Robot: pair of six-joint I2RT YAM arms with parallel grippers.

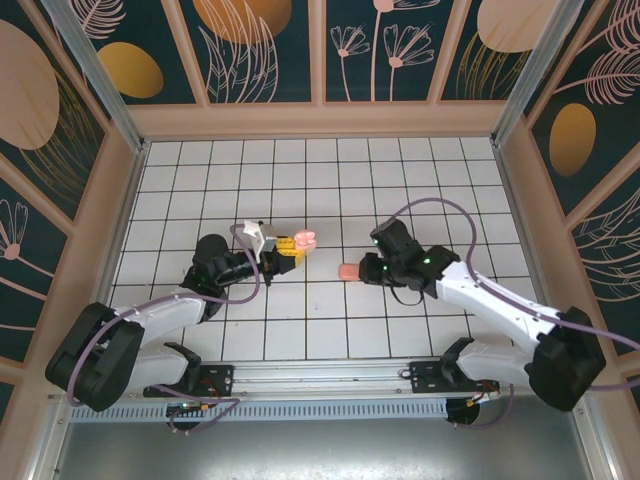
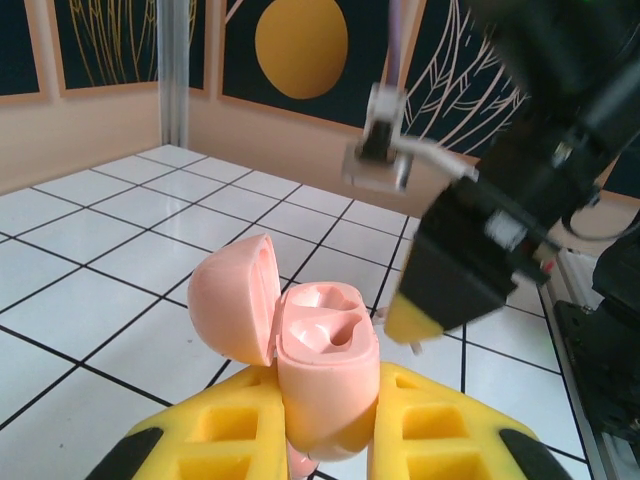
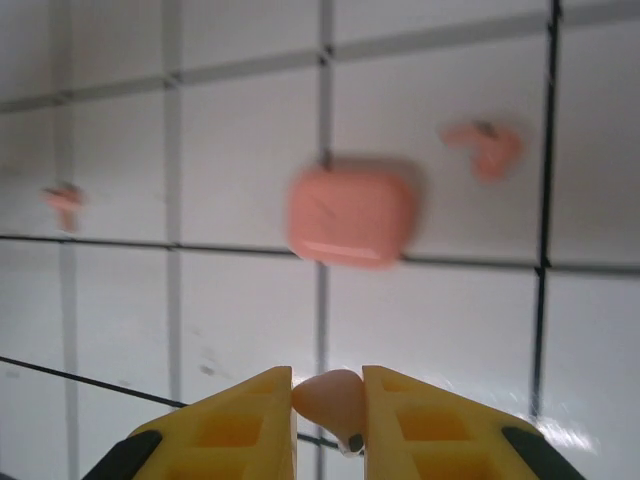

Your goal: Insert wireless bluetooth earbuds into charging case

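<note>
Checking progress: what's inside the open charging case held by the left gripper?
The open charging case shows two moulded wells, both looking empty. The wells' bottoms are hidden behind the near rim.

The left gripper (image 2: pixel 325 388) clamped the charging case (image 2: pixel 322 340) between its fingers; the right gripper (image 3: pixel 328 385) pinched a small pink piece (image 3: pixel 327 397).

Both arms pair black joint housings with pale links. The left arm (image 1: pixel 150 318) has light grey shells. The right arm (image 1: pixel 495 300) has a white forearm with small green lights (image 1: pixel 427 262) near its wrist. A lilac cable (image 1: pixel 466 240) loops along each. The left tool (image 2: pixel 328 385) and right tool (image 3: pixel 328 375) have yellow fingers (image 3: pixel 225 430) with recessed pockets and black outer corners. Black bases (image 1: pixel 205 380) stand at the worktop's near edge.
</note>
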